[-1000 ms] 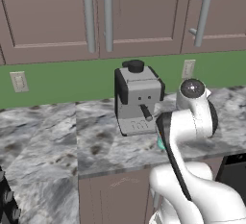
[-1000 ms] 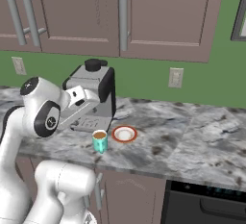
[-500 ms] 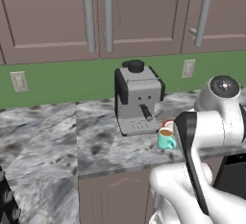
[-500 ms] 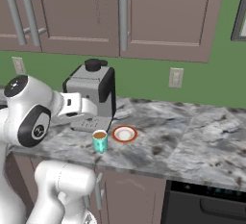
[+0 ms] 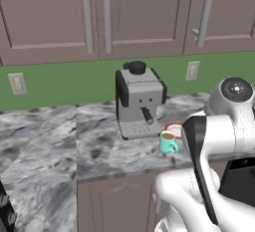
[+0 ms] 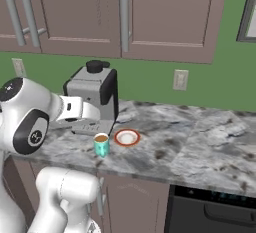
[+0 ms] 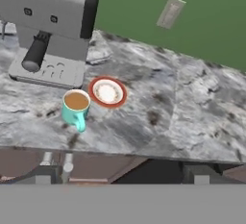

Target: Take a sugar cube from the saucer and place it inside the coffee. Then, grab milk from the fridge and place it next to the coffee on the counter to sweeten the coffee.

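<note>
Jaws: spread wide, grasping nothing; tips blurred at the hand view's bottom.
Teal mug of brown coffee [image 7: 75,107]: on the grey marbled stone worktop [image 7: 192,117], beside the white orange-rimmed saucer [image 7: 107,92].
Sugar cube: too small to discern.
Grey-black coffee machine [image 7: 50,23]: top cut off only in the hand view.

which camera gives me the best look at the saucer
The hand view: the saucer lies whole, seen from above, beside the coffee. The right base view shows it whole but smaller; in the left base view the arm hides part of it.
</note>
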{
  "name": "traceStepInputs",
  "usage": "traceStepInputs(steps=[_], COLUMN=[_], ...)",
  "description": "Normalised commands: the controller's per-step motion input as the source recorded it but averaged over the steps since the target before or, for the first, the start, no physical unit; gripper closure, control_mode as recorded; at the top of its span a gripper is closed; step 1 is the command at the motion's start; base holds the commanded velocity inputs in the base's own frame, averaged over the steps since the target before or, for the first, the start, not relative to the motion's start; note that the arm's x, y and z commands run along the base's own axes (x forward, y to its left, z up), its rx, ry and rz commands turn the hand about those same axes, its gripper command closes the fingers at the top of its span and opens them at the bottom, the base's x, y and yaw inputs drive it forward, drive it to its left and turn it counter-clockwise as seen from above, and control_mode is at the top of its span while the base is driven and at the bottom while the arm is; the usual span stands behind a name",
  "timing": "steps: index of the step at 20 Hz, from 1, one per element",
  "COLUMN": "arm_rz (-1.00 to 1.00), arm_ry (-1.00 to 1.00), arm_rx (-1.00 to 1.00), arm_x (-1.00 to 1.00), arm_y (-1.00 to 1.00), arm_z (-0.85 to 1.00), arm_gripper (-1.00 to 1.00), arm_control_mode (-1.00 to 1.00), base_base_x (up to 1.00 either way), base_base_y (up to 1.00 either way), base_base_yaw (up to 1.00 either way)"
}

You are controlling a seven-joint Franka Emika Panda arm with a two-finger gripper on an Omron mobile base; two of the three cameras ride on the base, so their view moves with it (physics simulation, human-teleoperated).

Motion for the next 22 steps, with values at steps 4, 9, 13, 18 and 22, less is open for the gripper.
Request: traceStepInputs(steps=[4, 9, 13, 18, 22], arm_rz=[0.00, 0.00, 0.00, 0.00, 0.00], arm_ry=[0.00, 0.00, 0.00, 0.00, 0.00], arm_rx=[0.00, 0.00, 0.00, 0.00, 0.00], arm_x=[0.00, 0.00, 0.00, 0.00, 0.00], arm_y=[0.00, 0.00, 0.00, 0.00, 0.00], arm_z=[0.00, 0.00, 0.00, 0.00, 0.00], arm_gripper=[-1.00, -1.00, -1.00, -1.00, -1.00], arm_control_mode=[1.00, 1.00, 1.00, 1.00, 1.00], base_base_x=[-0.58, -0.16, 0.00, 0.00, 0.00], base_base_y=[-0.91, -0.81, -0.38, -0.13, 0.00], base_base_yaw=[-0.02, -0.44, -0.69, -0.76, -0.81])
